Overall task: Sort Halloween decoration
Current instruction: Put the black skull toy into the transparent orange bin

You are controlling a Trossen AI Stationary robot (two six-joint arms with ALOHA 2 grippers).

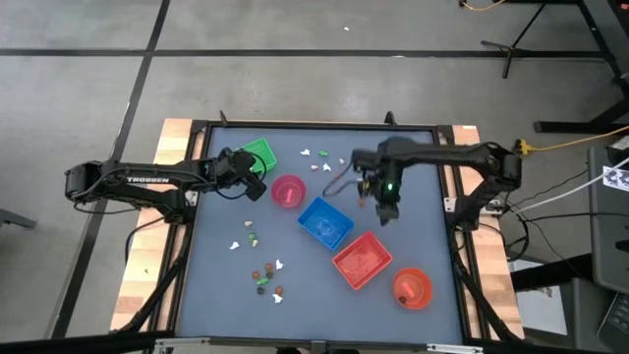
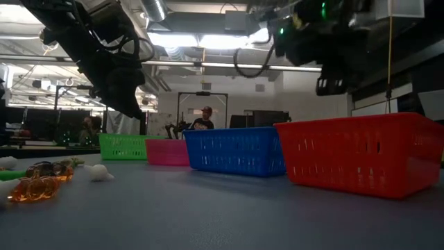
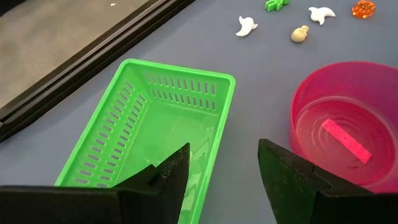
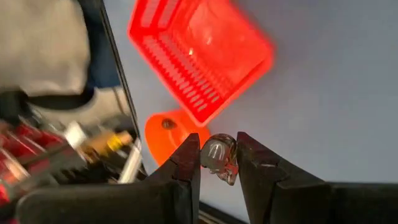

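Note:
My right gripper (image 4: 219, 163) hangs above the table near the blue tray (image 1: 325, 222) and the red tray (image 4: 200, 55), shut on a small clear trinket (image 4: 219, 157). My left gripper (image 3: 224, 171) is open, hovering between the green tray (image 3: 155, 124) and the pink bowl (image 3: 348, 121). Tiny white, green and orange trinkets (image 1: 260, 270) lie scattered on the mat at its near left; a few more (image 1: 316, 157) lie near the far edge. In the left wrist view, white and beige pieces (image 3: 247, 26) lie beyond the green tray. My right gripper pinches the clear, glassy trinket (image 4: 222, 167) between its two fingertips (image 4: 189, 162). The trinket is lifted clear of the table, with the orange bowl and red tray showing beyond it.
The pink bowl holds a flat pink strip (image 3: 345, 141). The orange bowl (image 1: 412, 288) sits near the mat's near right corner, beside the red tray (image 1: 362, 261). A black frame (image 1: 187, 236) borders the mat. People stand in the room behind the table (image 2: 203, 119).

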